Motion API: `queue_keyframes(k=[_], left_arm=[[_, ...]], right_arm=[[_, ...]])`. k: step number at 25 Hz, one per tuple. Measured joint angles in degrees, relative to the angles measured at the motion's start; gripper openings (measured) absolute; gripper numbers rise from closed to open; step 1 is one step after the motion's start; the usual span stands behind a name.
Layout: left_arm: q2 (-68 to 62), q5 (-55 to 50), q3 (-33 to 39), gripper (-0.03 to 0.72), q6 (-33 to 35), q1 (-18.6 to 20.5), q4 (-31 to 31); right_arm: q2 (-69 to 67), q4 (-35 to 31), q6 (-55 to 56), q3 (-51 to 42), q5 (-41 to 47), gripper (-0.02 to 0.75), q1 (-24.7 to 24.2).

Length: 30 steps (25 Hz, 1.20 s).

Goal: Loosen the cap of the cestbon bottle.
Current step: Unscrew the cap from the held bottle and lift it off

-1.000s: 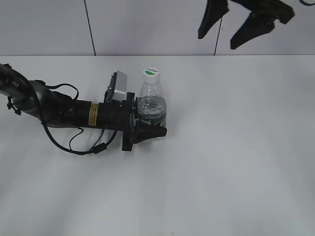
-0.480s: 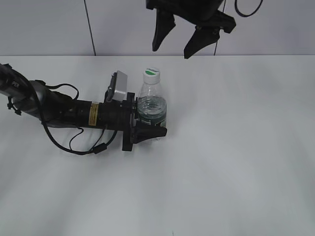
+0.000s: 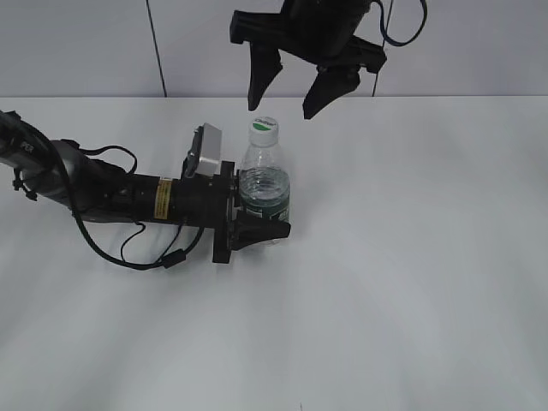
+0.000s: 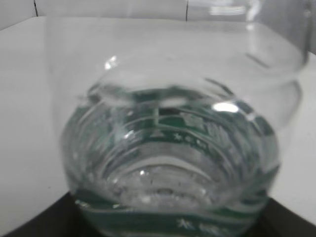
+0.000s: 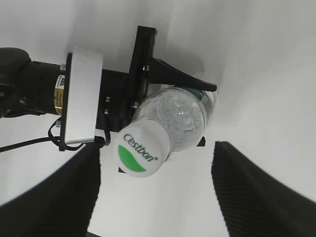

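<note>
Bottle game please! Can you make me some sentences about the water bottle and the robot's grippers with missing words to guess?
1. The left gripper is shut on the ____ of the cestbon bottle.
2. The right gripper hangs above the cap with its fingers ____.
3. The leaf mark on the white cap is coloured ____.
4. The bottle stands ____ on the white table.

Missing words: body; open; green; upright

bench [image 3: 411, 282]: plain white, matte, fills most of the exterior view | far edge: meets a pale grey panelled wall [image 3: 77, 43] | wall: thin dark vertical seams | light: soft, even, with faint shadows on the bench
</note>
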State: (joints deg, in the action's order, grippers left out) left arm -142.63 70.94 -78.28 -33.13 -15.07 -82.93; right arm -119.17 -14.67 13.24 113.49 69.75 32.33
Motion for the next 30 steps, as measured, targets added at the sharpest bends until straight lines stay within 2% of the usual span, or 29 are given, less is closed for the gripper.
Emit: queue_keyframes(k=[12, 30], left_arm=[[0.00, 0.00, 0.00, 0.412, 0.00, 0.00, -0.05], [0.00, 0.00, 0.00, 0.412, 0.00, 0.00, -0.21]], right_arm=[[-0.23, 3.45, 1.05, 0.00, 0.00, 0.534, 1.92], [-2.75, 3.43, 1.12, 0.04, 0.07, 0.534, 2.97]])
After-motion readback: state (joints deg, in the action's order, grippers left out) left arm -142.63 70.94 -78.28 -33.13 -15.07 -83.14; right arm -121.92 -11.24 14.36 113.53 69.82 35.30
